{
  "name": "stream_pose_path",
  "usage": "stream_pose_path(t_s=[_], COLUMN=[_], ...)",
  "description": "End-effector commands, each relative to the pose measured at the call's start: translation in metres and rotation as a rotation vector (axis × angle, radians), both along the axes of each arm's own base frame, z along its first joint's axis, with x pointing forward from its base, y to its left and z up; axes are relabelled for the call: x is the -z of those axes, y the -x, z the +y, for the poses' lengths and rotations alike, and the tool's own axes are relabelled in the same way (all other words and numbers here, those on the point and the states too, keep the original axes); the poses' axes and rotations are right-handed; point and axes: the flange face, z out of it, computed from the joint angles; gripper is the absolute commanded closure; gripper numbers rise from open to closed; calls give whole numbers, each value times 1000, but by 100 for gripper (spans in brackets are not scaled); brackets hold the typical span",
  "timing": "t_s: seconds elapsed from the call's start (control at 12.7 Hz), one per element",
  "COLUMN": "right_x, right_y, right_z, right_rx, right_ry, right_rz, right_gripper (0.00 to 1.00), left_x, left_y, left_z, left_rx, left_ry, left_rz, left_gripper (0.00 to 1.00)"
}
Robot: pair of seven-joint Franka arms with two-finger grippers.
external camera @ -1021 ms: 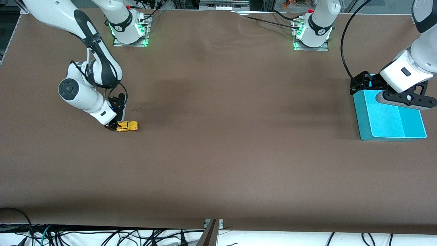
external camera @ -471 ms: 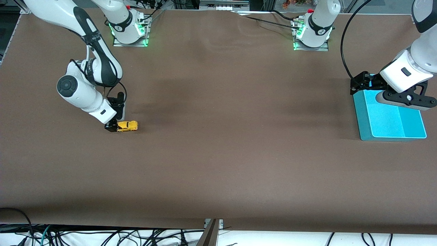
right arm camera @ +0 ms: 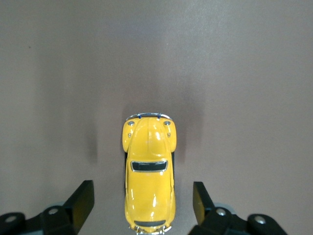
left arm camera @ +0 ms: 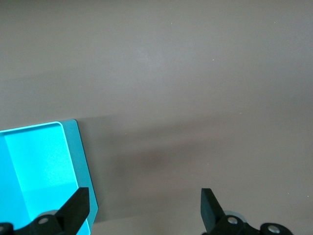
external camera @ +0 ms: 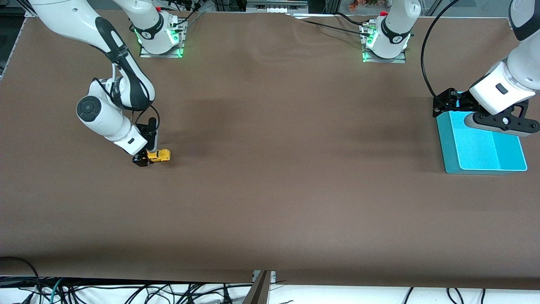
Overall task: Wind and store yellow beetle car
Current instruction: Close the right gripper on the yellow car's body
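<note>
The yellow beetle car (external camera: 160,156) stands on its wheels on the brown table toward the right arm's end. My right gripper (external camera: 141,161) is down at table level around the car's rear. In the right wrist view the car (right arm camera: 149,166) lies between the open fingers of the right gripper (right arm camera: 143,194), with a gap on each side. My left gripper (external camera: 442,104) hangs open over the edge of the teal tray (external camera: 448,143), holding nothing. In the left wrist view the left gripper (left arm camera: 144,198) straddles the tray's rim (left arm camera: 82,161).
The teal tray sits at the left arm's end of the table and nothing shows in it. Both arm bases (external camera: 160,38) (external camera: 386,42) stand along the table's edge farthest from the front camera. Cables hang below the table's front edge.
My right gripper has shifted slightly along the table, farther over the car's rear. The car and the left arm have not moved.
</note>
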Motion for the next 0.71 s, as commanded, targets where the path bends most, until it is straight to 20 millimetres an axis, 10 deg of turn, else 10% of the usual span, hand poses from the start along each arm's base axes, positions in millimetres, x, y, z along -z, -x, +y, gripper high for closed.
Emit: stream_pose_path(t_s=[0.0, 0.47, 0.63], right_x=[5, 4, 3], right_y=[-2, -3, -1], right_z=[-1, -2, -2], right_rx=[-14, -47, -54], right_ry=[-9, -7, -5], right_rz=[-18, -21, -17], right_gripper=[24, 82, 85], left_x=[-6, -6, -6], left_y=[-2, -2, -2], left_z=[-3, -3, -3], left_rx=[-4, -4, -4], left_ry=[-9, -9, -9], left_rz=[2, 2, 2], left_gripper=[0, 0, 0])
